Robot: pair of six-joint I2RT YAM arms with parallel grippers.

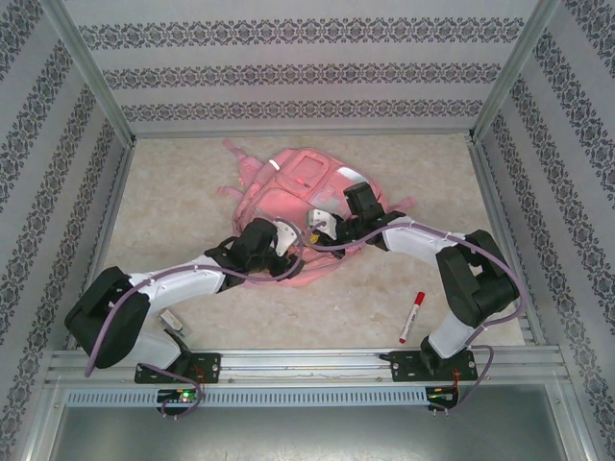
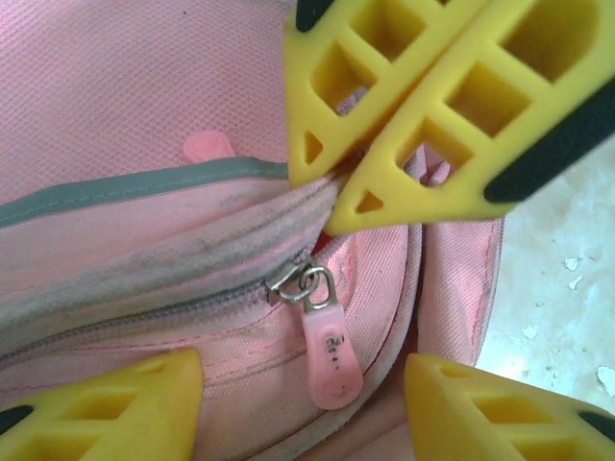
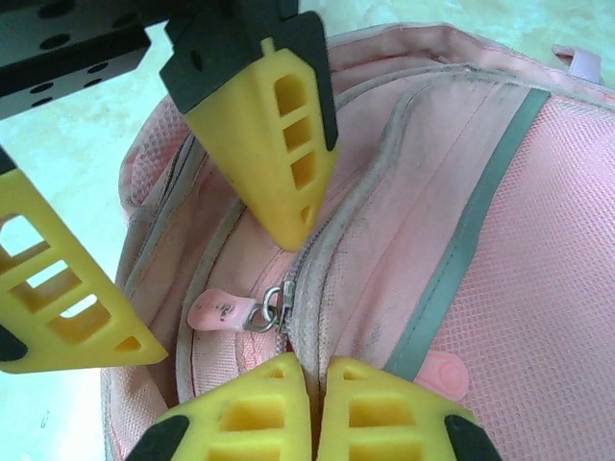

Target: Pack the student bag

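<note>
Right pincer [image 3: 309, 370] has its two yellow fingers pressed together, nipping the fabric edge beside the zip of the bag [image 3: 500, 288], apparently to hold that edge taut. Left pincer [image 2: 303, 365] is spread wide and grips nothing; its fingers straddle the zip pull [image 2: 327, 351], probably lining up to take it and run the zip. The fingers are ribbed yellow plastic wedges with hollow cells and black backs. The pull is a small glossy pink tab on a metal ring, lying flat on the fabric. The bag is soft pink cloth, part fine mesh, with a grey strip and a grubby zip tape curving round the pocket. It lies flat in the middle of the pale, speckled worktop [image 1: 192, 192], between the two arms. A red-capped marker [image 1: 411, 317] lies apart, near the right arm's base.
</note>
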